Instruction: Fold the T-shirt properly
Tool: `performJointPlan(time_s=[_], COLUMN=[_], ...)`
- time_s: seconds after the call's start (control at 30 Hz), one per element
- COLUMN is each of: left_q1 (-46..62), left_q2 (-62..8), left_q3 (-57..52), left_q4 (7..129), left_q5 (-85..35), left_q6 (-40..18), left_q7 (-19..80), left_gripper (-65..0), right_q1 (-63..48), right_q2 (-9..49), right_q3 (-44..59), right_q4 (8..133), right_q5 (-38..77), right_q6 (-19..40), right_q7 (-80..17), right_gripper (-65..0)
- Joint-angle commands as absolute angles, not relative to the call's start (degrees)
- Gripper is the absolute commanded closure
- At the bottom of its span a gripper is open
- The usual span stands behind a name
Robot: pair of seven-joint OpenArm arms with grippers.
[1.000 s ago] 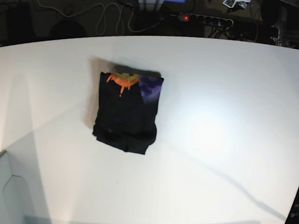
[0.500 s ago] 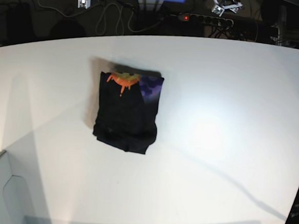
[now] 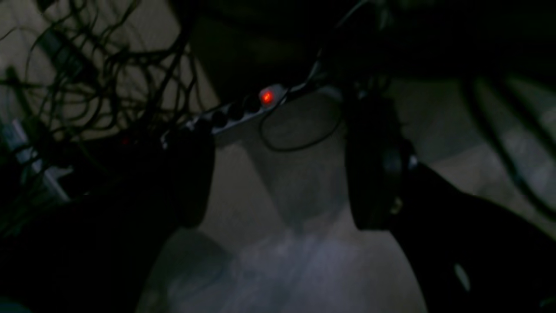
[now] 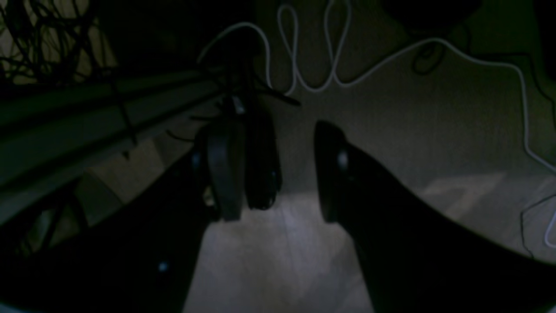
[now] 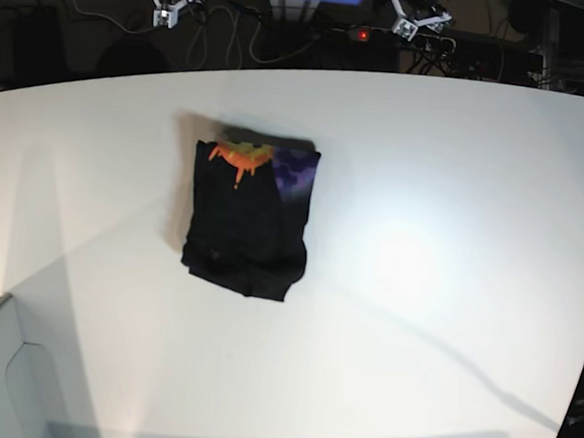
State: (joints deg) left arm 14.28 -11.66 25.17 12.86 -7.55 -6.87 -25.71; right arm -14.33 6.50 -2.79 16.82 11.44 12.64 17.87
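One T-shirt [image 5: 249, 221], two grippers.
Folded, it lies alone left of centre on the white table [image 5: 454, 190]; left gripper [image 3: 278, 174] and right gripper [image 4: 278, 174] hang apart, empty, over a dark floor with cables [image 4: 312, 65].

The base view looks down from high over the white table [image 5: 421, 238], facing the dark far edge. Both wrist views look along their own fingers at dim floor; left wrist and base share the power strip [image 3: 243, 111].
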Motion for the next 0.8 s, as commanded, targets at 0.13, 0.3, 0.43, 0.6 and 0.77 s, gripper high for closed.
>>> performJointPlan(time_s=[0.13,0.3,0.43,0.6,0.77], left_q1=[12.44,8.75,7.43,7.87,7.96], left_q2=[-8.92,-5.41,-5.14,-6.55,-6.73], left_q3=[24.92,24.84,20.97,17.54,17.36], left_q4=[10.51,4.18,3.65,4.00,4.00], left_q5=[-7.87,-7.96,-12.97,-14.20,-14.20], left_q6=[-6.64,-6.55,-6.55,-6.55,-6.55], left_q7=[-25.80,-20.18,-14.11,-15.78,-16.22], left_gripper=[-45.5,-45.5,-45.5,-45.5,-45.5], right_q1=[-15.08,-14.73,-14.02,-14.02,-13.67], right_q2=[7.08,7.16,6.99,6.90,6.64], right_q3=[-2.68,-2.77,-2.77,-2.77,-2.77], right_q4=[16.84,16.84,16.84,16.84,16.84], right_q5=[11.47,11.47,11.38,11.38,11.38], right_q6=[12.70,12.70,12.70,12.70,12.70], right_q7=[18.42,18.42,18.42,18.42,18.77], right_gripper=[-24.6,-24.4,-24.4,-24.4,-24.4])
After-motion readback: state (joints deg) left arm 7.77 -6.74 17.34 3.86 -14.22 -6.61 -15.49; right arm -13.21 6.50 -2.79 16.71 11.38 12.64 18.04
